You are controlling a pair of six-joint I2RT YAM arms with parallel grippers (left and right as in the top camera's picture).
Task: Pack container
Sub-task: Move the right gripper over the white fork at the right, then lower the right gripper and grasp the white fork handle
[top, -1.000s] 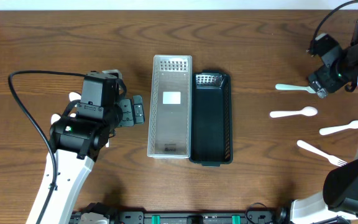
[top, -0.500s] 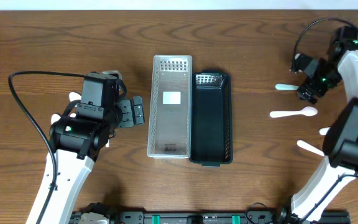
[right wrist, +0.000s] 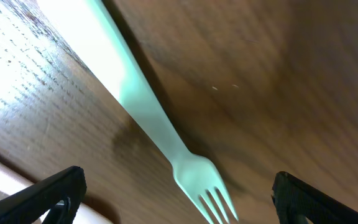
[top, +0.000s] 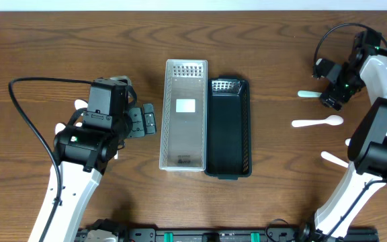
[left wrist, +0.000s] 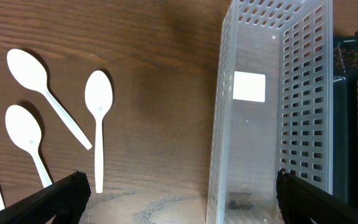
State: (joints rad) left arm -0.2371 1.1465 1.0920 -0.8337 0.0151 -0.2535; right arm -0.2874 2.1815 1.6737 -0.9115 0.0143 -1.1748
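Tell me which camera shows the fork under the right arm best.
The right wrist view: the fork fills the frame, handle and tines plain, between the fingers of the open right pincer. Overhead shows only its handle end poking out from under that pincer. The left wrist view misses it entirely.

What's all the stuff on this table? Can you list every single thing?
White basket: one, see-through white with holes, middle of the table.
Black basket: one, black, right beside the white basket.
Spoons: at least four, white, on the table near the left gripper.
Single spoon: one, white, right side of the table.
Fork: one, mint green, under the right gripper.
Hidden cutlery: at least one, white, partly behind the right arm.
Table: one, brown wood.
Left gripper: one, black, open.
Right gripper: one, black, open.
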